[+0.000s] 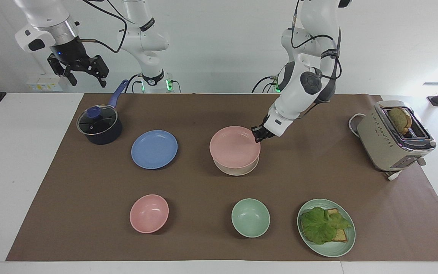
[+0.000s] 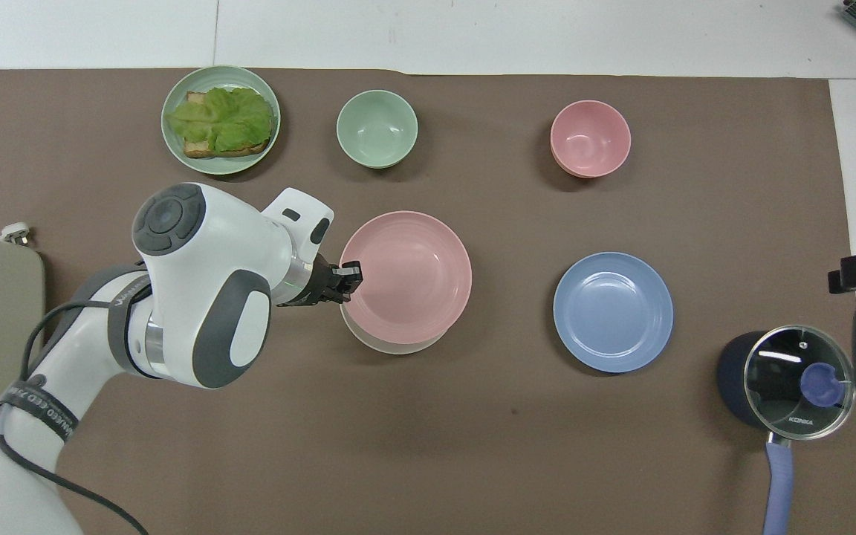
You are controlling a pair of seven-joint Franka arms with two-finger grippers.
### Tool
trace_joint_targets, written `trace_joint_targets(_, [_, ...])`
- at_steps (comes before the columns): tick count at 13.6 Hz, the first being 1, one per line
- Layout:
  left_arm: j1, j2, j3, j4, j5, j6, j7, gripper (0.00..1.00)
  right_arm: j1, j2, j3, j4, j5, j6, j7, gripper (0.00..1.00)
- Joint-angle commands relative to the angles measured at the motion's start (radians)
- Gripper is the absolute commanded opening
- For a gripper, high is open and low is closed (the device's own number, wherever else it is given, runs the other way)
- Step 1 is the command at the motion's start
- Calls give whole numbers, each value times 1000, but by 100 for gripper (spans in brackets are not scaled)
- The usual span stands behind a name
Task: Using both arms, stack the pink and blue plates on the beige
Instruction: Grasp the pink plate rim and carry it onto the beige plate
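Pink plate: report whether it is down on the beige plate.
Cannot tell. The pink plate sits over the beige plate, its rim gripped by the left gripper.

Beside the black left gripper [image 1: 257, 136], a pale pink plate [image 1: 234, 147] covers a cream-beige plate [image 1: 236, 170] (only its edge shows); a periwinkle blue plate [image 1: 154, 149] lies on the plain brown mat [image 1: 203, 110]

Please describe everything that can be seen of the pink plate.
The pink plate is shallow, round, matte pale pink, with faint rings inside. The left gripper, shut, pinches its rim on the side toward the left arm's end. It is over the beige plate, almost covering it; whether they touch cannot be told.
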Motion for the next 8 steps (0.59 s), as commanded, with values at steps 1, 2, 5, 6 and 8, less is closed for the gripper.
trace_joint_targets(1, [-6, 10, 20, -45, -18, 66, 8, 0, -7, -26, 2, -31, 9, 8, 7, 100])
trace_joint_targets(2, [-6, 13, 20, -51, -18, 68, 8, 0, -7, -26, 2, -31, 9, 8, 7, 100])
trace_joint_targets(5, [-3, 13, 20, -51, -18, 60, 13, 54, -7, -27, 2, -31, 9, 8, 8, 100])
trace_joint_targets(6, [-3, 12, 20, -53, -18, 56, 12, 100, -7, -27, 2, -32, 9, 8, 8, 100])
trace_joint_targets(8, [-3, 15, 20, -42, -17, 52, 16, 100, -8, -27, 2, -32, 9, 8, 8, 100])
